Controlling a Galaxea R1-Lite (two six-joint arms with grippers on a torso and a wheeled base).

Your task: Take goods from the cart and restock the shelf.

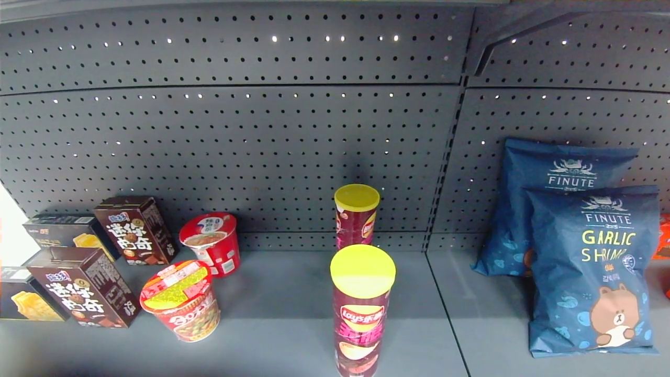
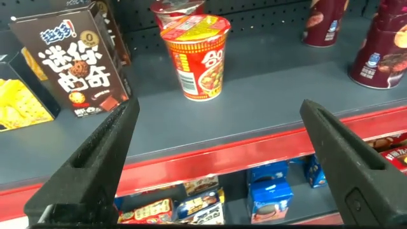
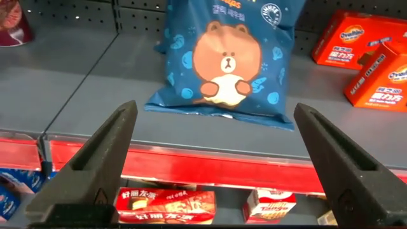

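Observation:
On the grey shelf (image 1: 293, 319) stand two maroon chip cans with yellow lids, one at the front (image 1: 362, 309) and one behind it (image 1: 356, 215). Two red noodle cups (image 1: 180, 300) (image 1: 211, 242) and brown cookie boxes (image 1: 84, 285) stand to the left. Two blue snack bags (image 1: 591, 272) lean at the right. My left gripper (image 2: 216, 111) is open in front of the shelf edge, facing the front noodle cup (image 2: 196, 54). My right gripper (image 3: 213, 111) is open, empty, facing the bear-printed blue bag (image 3: 222, 54).
A red shelf edge strip (image 2: 216, 156) (image 3: 210, 166) runs along the front, with lower shelves of packaged goods beneath. Orange boxes (image 3: 372, 57) sit right of the blue bags. Yellow-printed dark boxes (image 1: 31, 303) stand at the far left. A perforated back panel (image 1: 261, 131) closes the shelf.

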